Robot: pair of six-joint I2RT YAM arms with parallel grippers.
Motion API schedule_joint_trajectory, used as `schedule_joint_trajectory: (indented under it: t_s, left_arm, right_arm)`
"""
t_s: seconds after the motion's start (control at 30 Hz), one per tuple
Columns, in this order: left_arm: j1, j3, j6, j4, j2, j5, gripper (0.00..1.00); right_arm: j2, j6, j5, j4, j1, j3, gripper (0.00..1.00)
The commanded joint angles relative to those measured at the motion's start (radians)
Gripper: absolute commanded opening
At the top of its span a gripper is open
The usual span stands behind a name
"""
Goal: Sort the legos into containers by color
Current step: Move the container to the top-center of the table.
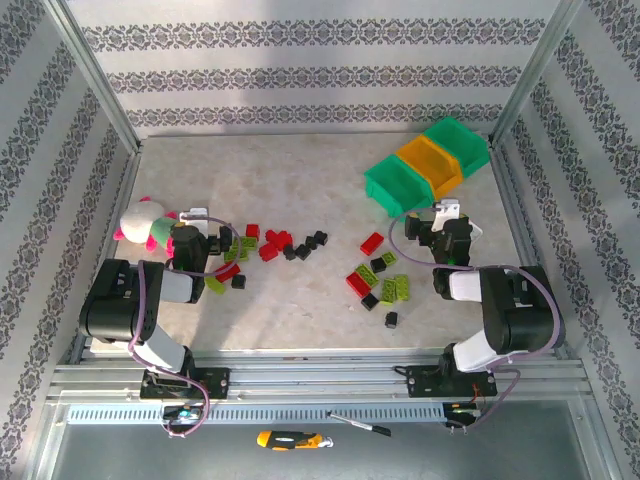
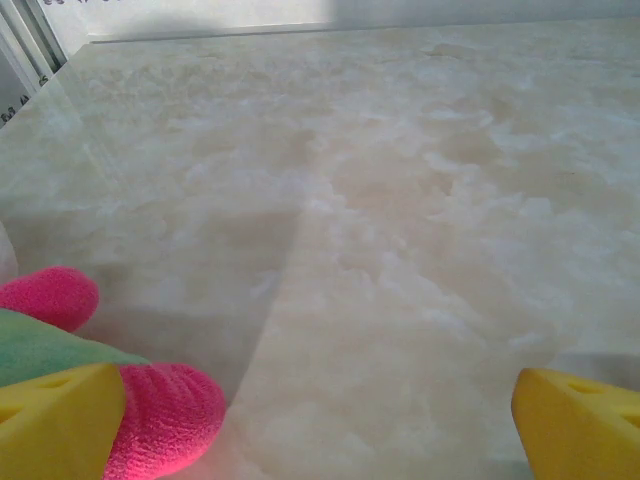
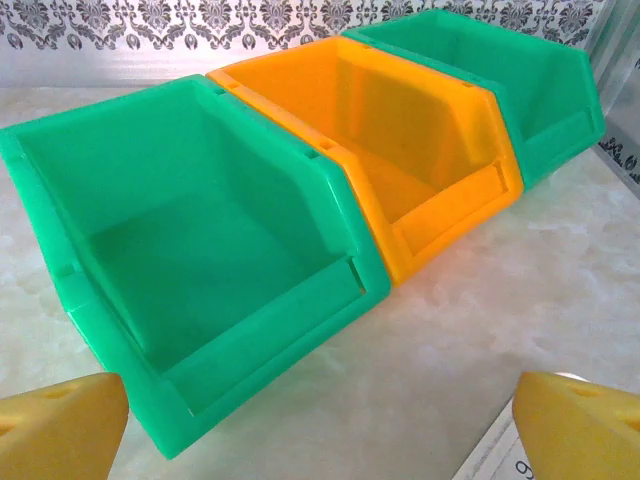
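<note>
Red, black and lime green legos lie scattered on the table in two groups, one left of centre (image 1: 270, 245) and one right of centre (image 1: 378, 275). Three joined containers stand at the back right: a near green bin (image 1: 398, 186), an orange bin (image 1: 432, 162) and a far green bin (image 1: 462, 140). In the right wrist view the near green bin (image 3: 200, 250), the orange bin (image 3: 400, 130) and the far green bin (image 3: 510, 70) look empty. My left gripper (image 1: 196, 225) is open beside the plush toy, nothing between its yellow fingertips (image 2: 575, 425). My right gripper (image 1: 447, 218) is open just before the bins.
A pink-white-green plush toy (image 1: 145, 222) lies at the far left, its pink limbs (image 2: 160, 420) touching my left fingertip in the left wrist view. A small white clock (image 1: 452, 208) sits by the right gripper. Bare marble spreads across the table's back left and middle.
</note>
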Motion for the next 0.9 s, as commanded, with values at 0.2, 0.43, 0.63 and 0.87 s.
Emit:
schedule_joint_trajectory:
  t_s: [0.2, 0.43, 0.63, 0.87]
  left_arm:
    - [0.001, 0.008, -0.002, 0.031, 0.002, 0.014, 0.99]
    - [0.001, 0.008, -0.002, 0.030, 0.001, 0.014, 0.99]
    - [0.001, 0.008, -0.003, 0.031, 0.001, 0.015, 0.99]
    - [-0.007, -0.014, 0.024, 0.048, -0.033, 0.050, 0.99]
  right_arm:
    - [0.010, 0.008, -0.017, 0.029, -0.004, -0.001, 0.98]
    - [0.011, 0.009, -0.017, 0.029, -0.004, -0.001, 0.98]
    - [0.010, 0.009, -0.018, 0.029, -0.004, -0.001, 0.98]
    - [0.006, 0.008, -0.019, 0.031, -0.004, -0.006, 0.98]
